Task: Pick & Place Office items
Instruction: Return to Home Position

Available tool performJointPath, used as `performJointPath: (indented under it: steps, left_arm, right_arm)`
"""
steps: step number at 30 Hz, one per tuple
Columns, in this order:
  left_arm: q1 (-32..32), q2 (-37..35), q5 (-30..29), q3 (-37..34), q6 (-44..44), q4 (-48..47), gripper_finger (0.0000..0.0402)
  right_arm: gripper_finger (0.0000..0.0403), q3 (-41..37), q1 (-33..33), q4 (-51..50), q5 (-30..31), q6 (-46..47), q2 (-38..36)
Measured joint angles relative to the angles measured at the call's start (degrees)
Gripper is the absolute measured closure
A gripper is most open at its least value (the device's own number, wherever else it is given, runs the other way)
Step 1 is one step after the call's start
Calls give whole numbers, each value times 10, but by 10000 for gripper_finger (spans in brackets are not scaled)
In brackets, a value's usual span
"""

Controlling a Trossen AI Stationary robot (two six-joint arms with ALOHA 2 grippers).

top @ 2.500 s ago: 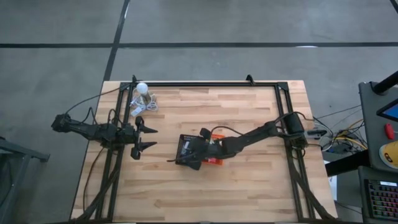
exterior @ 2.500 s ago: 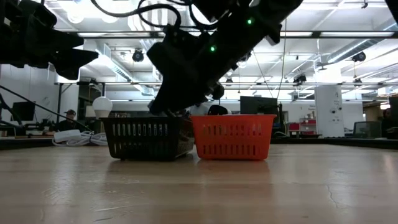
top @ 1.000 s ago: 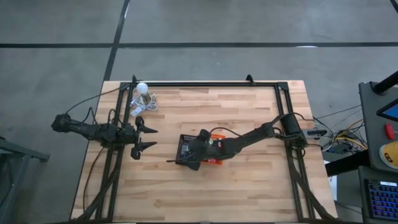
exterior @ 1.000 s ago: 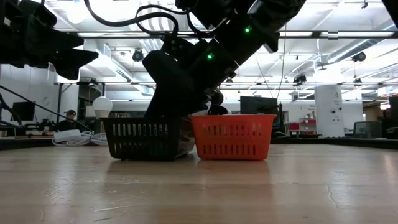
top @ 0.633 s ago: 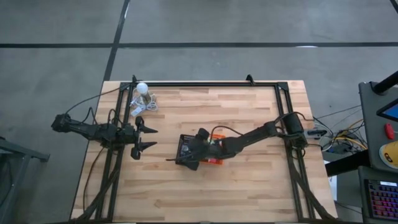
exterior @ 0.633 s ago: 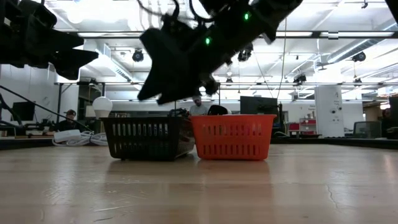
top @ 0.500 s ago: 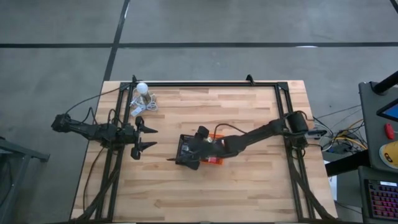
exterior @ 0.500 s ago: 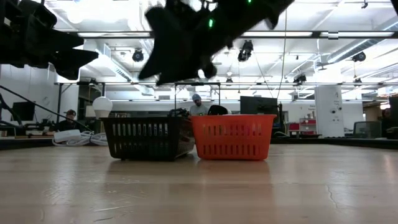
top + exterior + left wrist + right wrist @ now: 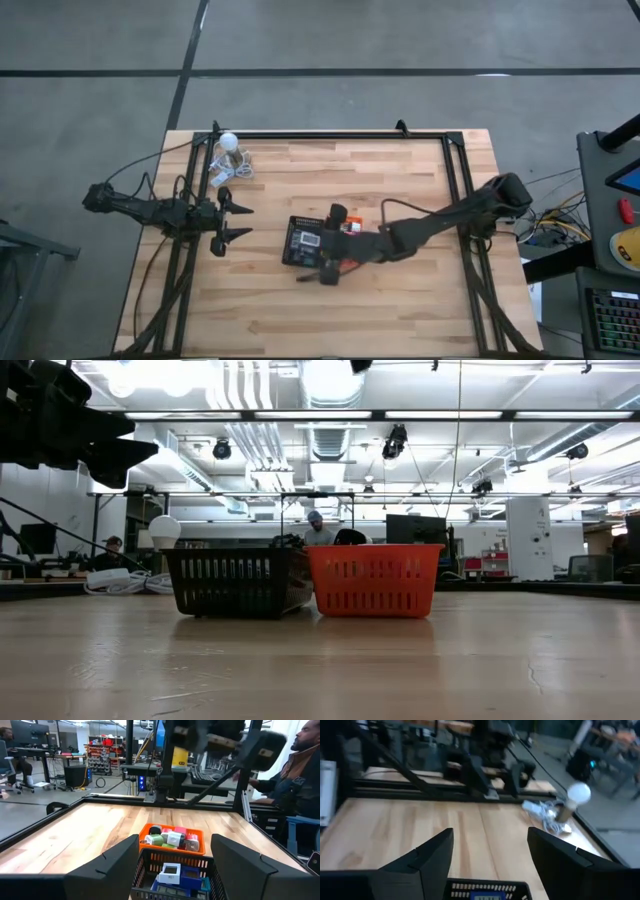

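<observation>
Overhead, right hand point(image 9: 333, 244) gapes; low view misses it.

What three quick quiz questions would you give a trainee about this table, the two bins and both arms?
1. Short answer: what colour is the bin nearer the left gripper?
2. The right gripper is: A) above the bins, fingers open; B) shut on a cable; C) resting flat on bare wood.
3. True or false: the orange bin is empty.

Key: 1, black: the black bin. 2, A. 3, false: small items lie in it.
</observation>
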Motion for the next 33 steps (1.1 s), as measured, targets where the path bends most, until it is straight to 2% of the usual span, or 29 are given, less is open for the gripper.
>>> performJointPath:
  steps: [5, 10, 13, 17, 21, 28, 33]
  left_arm:
    - [0, 0, 0, 0, 0, 0, 149]
    - [0, 0, 0, 0, 0, 0, 149]
    - [0, 0, 0, 0, 0, 0, 149]
    - [0, 0, 0, 0, 0, 0, 149]
    - [0, 0, 0, 0, 0, 0, 149]
    - [0, 0, 0, 0, 0, 0, 149]
    - [0, 0, 0, 0, 0, 0, 149]
  right_arm:
    - [147, -16, 28, 2, 26, -43, -35]
    - [151, -67, 32, 5, 41, -41, -81]
    - [155, -125, 31, 80, 32, -46, -112]
    - [159, -227, 31, 201, -17, -61, -153]
    - [156, -310, 31, 232, -17, -34, -208]
    - [146, -433, 52, 232, 18, 15, -329]
    - [142, -515, 82, 234, 97, 55, -407]
